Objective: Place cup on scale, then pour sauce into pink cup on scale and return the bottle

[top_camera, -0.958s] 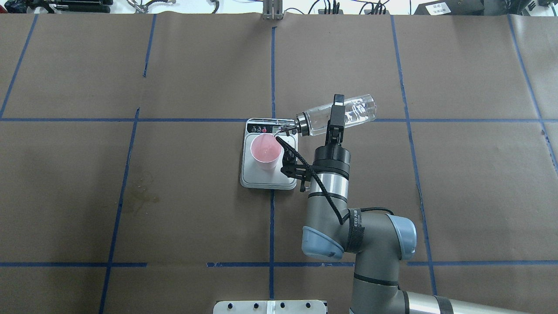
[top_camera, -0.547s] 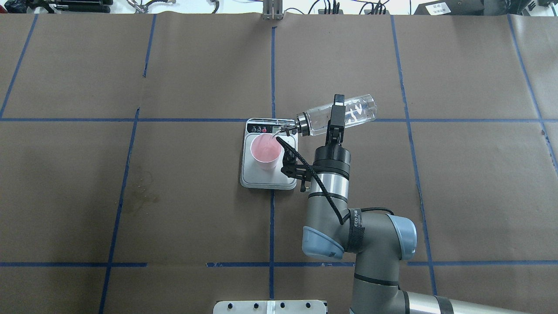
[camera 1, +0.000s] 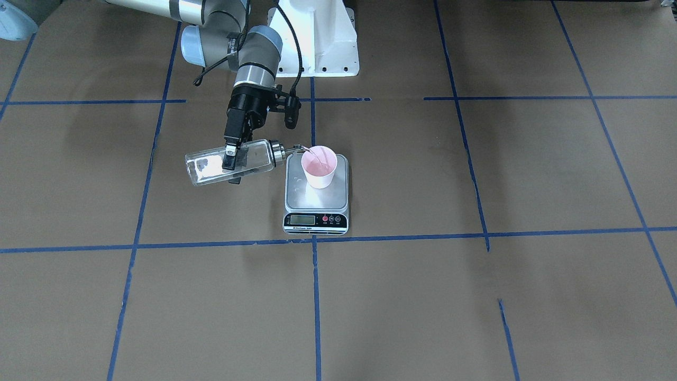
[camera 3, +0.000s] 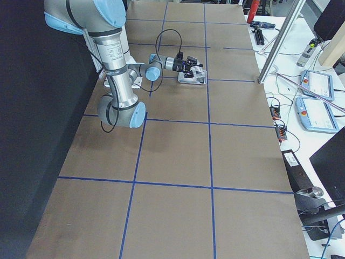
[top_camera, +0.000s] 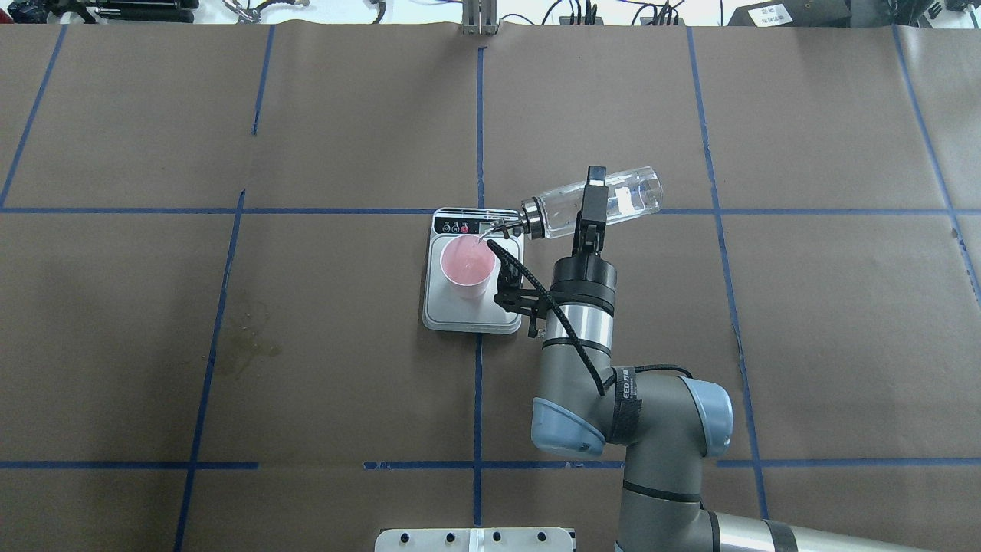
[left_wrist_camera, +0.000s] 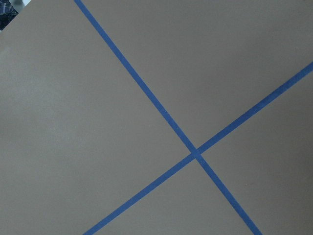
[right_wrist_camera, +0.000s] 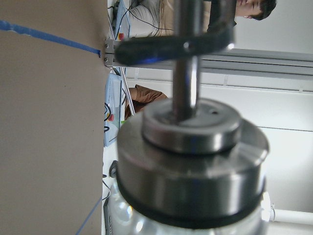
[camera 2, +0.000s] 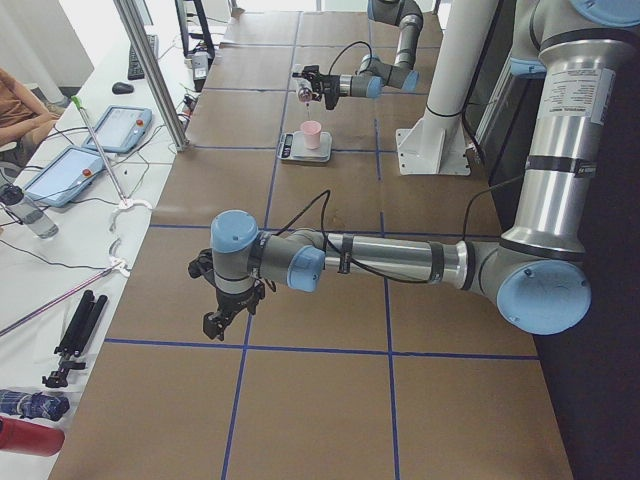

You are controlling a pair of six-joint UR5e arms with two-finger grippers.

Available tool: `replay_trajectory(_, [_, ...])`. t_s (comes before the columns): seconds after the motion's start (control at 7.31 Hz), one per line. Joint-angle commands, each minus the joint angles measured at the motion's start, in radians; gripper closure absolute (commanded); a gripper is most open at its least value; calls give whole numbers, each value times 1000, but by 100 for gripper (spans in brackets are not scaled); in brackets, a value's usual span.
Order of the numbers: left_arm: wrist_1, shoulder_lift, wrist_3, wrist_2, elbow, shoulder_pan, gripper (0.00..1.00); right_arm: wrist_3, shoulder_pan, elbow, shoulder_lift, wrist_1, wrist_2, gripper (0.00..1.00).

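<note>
The pink cup (top_camera: 467, 264) stands upright on the scale (top_camera: 460, 313), near the display end, with liquid in it. My right gripper (top_camera: 588, 201) is shut on the bottle (top_camera: 625, 195) and holds it nearly level to the scale's right, spout at the cup's rim. A thin stream of clear sauce (camera 1: 309, 153) runs from the spout into the cup (camera 1: 319, 166). The right wrist view shows the bottle's metal cap (right_wrist_camera: 190, 161) close up. My left gripper (camera 2: 215, 325) hangs over bare table far from the scale; it is open.
The table is brown paper with blue tape lines. A faint stain (top_camera: 249, 345) lies left of the scale. The right wrist's camera bracket and cable (top_camera: 529, 295) hang over the scale's right edge. The white robot base (camera 1: 317, 37) stands in front of the scale.
The right arm and bottle hold the same pouring pose. Only the bright glints of liquid inside the bottle have shifted. The cup and scale have not moved.
</note>
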Motion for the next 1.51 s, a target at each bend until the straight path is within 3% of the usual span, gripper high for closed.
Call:
replay_trajectory(0.0, [-2, 0, 0, -2, -1, 0, 0, 4, -2, 1, 1, 3, 2, 100])
replay_trajectory(0.55, [-2, 0, 0, -2, -1, 0, 0, 8, -2, 7, 3, 9, 5, 100])
replay_trajectory(1.09, [-2, 6, 1, -2, -6, -8, 0, 27, -3, 5, 9, 98, 31, 100])
replay_trajectory(1.37, [-2, 8, 1, -2, -7, -18, 0, 150, -12, 7, 9, 101, 58, 100])
